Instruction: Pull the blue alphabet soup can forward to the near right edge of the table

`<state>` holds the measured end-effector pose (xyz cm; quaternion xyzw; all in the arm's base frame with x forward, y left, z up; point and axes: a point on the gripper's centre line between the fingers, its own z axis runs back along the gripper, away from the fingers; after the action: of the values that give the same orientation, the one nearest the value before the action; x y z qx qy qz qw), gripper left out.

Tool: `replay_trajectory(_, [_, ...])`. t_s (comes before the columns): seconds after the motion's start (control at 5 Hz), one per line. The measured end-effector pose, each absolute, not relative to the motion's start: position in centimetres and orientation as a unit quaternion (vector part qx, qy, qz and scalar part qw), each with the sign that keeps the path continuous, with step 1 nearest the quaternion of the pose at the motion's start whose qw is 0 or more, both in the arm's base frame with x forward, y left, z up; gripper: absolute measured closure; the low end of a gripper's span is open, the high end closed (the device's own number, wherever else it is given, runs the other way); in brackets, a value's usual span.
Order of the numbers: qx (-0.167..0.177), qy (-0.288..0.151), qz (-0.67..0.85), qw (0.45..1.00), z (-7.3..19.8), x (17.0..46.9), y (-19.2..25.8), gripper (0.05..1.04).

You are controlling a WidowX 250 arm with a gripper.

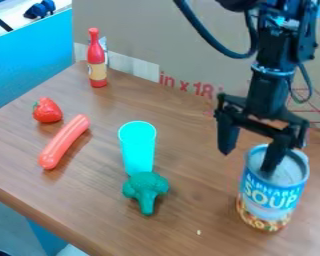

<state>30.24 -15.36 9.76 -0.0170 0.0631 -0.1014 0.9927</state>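
1. Gripper (247, 162) open, nothing clamped; one finger's over the soup can (273, 192), other's outside. Can's upright on table (183, 225), right side of view.
2. Straight drop? Finger could jam the lid, poss. tip it.
3. Closing off-centre = rim pinch, prob. slip.
4. Low swing cupward may topple cup (137, 147) w/ broccoli (146, 189) adj.

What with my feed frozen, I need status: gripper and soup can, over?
Gripper open. Soup can upright, ungripped, one finger within its rim, other outside. Cyan cup and toy broccoli clear of both.
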Motion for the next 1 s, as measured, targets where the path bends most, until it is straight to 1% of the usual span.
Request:
replay_trajectory(0.2, [-0.015,0.073,-0.131,0.989,9.5,27.3,-16.6,0.082])
replay_trajectory(0.4, [-0.005,0.087,-0.14,0.986,9.6,25.7,-17.1,0.082])
replay_trajectory(0.6, [0.011,0.11,-0.126,0.986,9.8,24.3,-15.3,0.082])
replay_trajectory(0.8, [0.011,0.093,-0.089,0.992,10.8,24.8,-13.1,0.082])
replay_trajectory(1.0, [-0.001,0.032,-0.083,0.996,14.2,26.0,-11.4,0.082])
